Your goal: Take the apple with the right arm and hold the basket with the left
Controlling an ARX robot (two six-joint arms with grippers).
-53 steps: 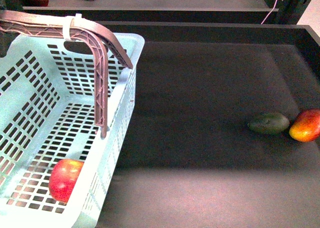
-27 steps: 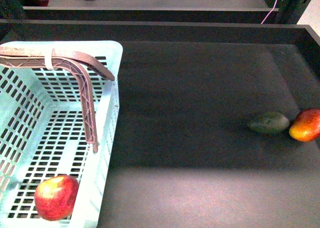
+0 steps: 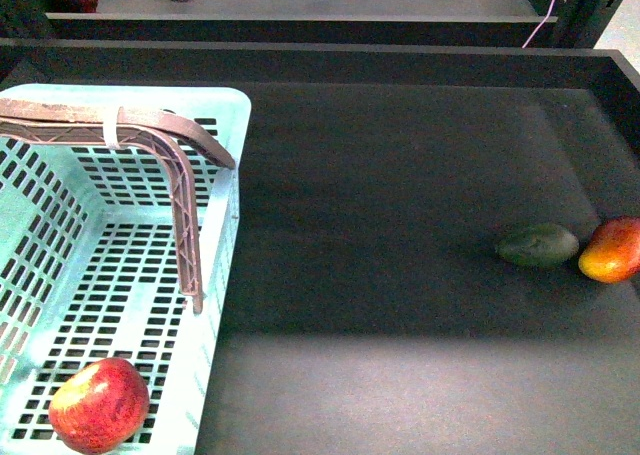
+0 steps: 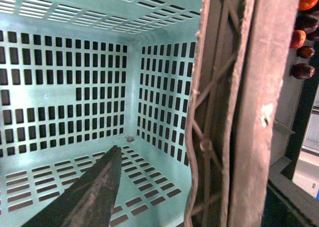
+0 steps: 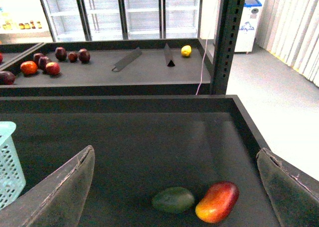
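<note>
Nearest, at the front corner of the basket (image 3: 215,275): the apple (image 3: 99,405), resting on the slotted floor, free of any pincer. Pick-and-place judged complete; only the holding of the basket left.

Above the apple: brown-grey swing handle (image 3: 150,135) raised across the basket's mouth. In the left wrist view only: the same handle (image 4: 234,107) pressed close beside the camera, one dark finger of the left pincer (image 4: 89,197) reaching into the basket interior; second finger hidden, so clamped or apart cannot be told. Apple absent from this view.

Mid-distance, on the dark surface (image 3: 400,225): avocado (image 3: 538,245) touching or just beside mango (image 3: 612,249), well apart from the basket.

In the right wrist view only: right pincer (image 5: 182,187) spread wide, empty, above avocado and mango; beyond, a shelf (image 5: 124,70) with scattered fruit.
</note>
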